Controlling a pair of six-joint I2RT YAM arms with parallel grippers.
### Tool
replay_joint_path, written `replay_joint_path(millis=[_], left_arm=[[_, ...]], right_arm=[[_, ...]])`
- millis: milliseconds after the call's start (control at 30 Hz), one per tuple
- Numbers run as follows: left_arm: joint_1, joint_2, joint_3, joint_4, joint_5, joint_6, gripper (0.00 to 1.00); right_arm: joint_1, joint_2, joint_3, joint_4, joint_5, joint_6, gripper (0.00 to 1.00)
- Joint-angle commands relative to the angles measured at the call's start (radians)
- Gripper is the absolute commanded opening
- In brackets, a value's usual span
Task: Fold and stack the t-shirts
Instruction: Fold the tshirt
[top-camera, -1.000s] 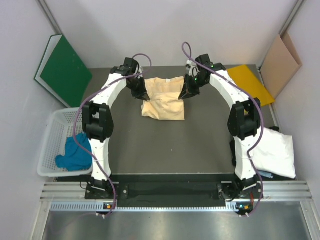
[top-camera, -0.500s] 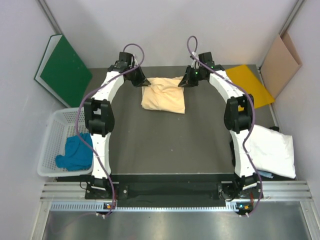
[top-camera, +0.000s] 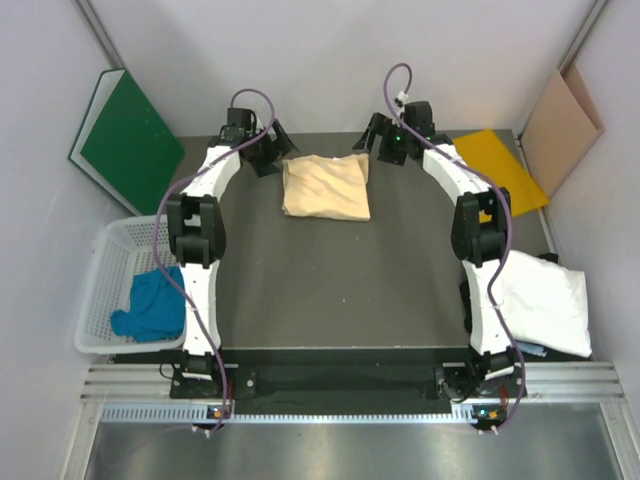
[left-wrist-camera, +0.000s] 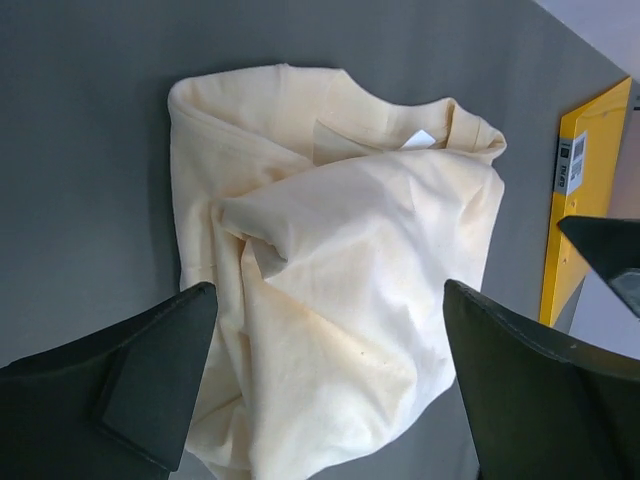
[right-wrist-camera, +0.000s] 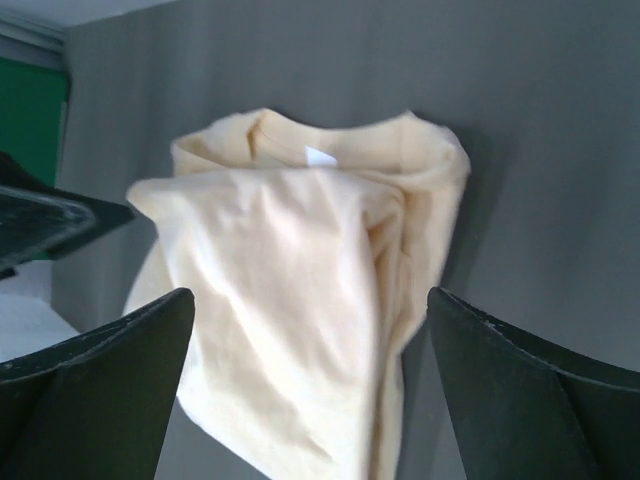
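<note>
Peach t-shirt (top-camera: 325, 188) lay loosely folded at the far middle of the tabletop (top-camera: 320, 290). Left tool (top-camera: 271, 151) and right tool (top-camera: 376, 141) stood spread wide at its far corners, grasping nothing. Risk: the puffed top layer could slump open, or snag on a finger passing close.

Pale peach-yellow t-shirt (top-camera: 325, 187), dark grey table (top-camera: 330, 290), teal-blue t-shirt (top-camera: 150, 305), white basket (top-camera: 95, 300).

We see the peach t-shirt (right-wrist-camera: 290, 290) blurred; the right arm (top-camera: 478, 240) hides part of the white t-shirt (top-camera: 550, 300).
</note>
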Motion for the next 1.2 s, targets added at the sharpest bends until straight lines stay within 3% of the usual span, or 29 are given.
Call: replay_joint_path(millis=[0, 133, 367, 767, 867, 933, 1000, 1167], left_arm=[[0.015, -0.161, -0.065, 0.058, -0.014, 0.046, 0.99], [0.015, -0.202, -0.177, 0.034, 0.005, 0.063, 0.99], [0.013, -0.221, -0.342, 0.066, 0.047, 0.035, 0.99], [0.015, -0.204, -0.286, -0.040, 0.035, 0.097, 0.99], [0.016, -0.202, -0.277, -0.048, 0.029, 0.097, 0.99], [0.016, -0.199, -0.270, -0.052, 0.022, 0.101, 0.99], [0.018, -0.198, -0.263, -0.058, 0.022, 0.106, 0.99], [0.018, -0.198, -0.252, -0.069, 0.024, 0.108, 0.99]], right_arm=[[-0.012, -0.159, -0.127, -0.023, 0.055, -0.074, 1.00], [-0.013, -0.191, -0.218, -0.100, 0.043, -0.120, 1.00], [-0.007, -0.121, -0.310, -0.053, -0.010, -0.083, 1.00], [0.062, 0.214, 0.069, -0.131, -0.067, 0.001, 0.99], [0.082, 0.231, 0.065, -0.159, -0.072, 0.000, 0.79], [0.084, 0.221, 0.026, -0.180, -0.079, 0.001, 0.44], [0.082, 0.217, 0.006, -0.241, -0.076, -0.029, 0.21], [0.074, 0.108, -0.085, -0.369, -0.024, -0.160, 0.12]])
